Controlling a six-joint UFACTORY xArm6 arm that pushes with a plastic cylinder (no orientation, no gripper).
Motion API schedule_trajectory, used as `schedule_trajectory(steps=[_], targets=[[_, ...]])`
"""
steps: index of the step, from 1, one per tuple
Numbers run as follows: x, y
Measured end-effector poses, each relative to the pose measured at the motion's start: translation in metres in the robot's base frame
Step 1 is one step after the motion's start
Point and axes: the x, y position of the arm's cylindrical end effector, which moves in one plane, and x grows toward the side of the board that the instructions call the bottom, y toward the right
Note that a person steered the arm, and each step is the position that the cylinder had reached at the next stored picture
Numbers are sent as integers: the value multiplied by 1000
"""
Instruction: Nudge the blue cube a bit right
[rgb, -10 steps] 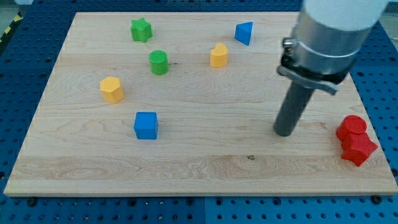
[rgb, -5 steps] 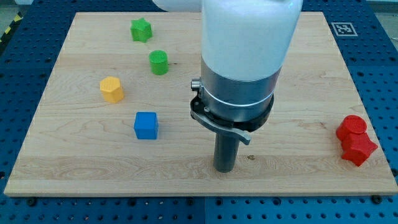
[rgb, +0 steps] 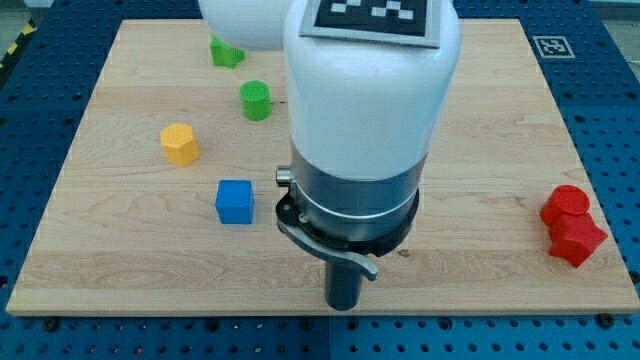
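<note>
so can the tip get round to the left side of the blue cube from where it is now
Probably yes. My tip sits near the view's bottom edge, right of and below the blue cube, apart from it. The wood below and left of the cube is bare; the yellow block sits well above that route.

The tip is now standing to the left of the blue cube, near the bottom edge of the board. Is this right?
Not quite. The camera view shows my tip to the right of the blue cube, not to its left, and apart from it. The rest holds: it stands near the bottom edge of the board.
</note>
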Motion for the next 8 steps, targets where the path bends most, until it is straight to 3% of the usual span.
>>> schedule_trajectory(steps=[3,5,8], targets=[[-46,-128],[-72,-172],[-89,-127]])
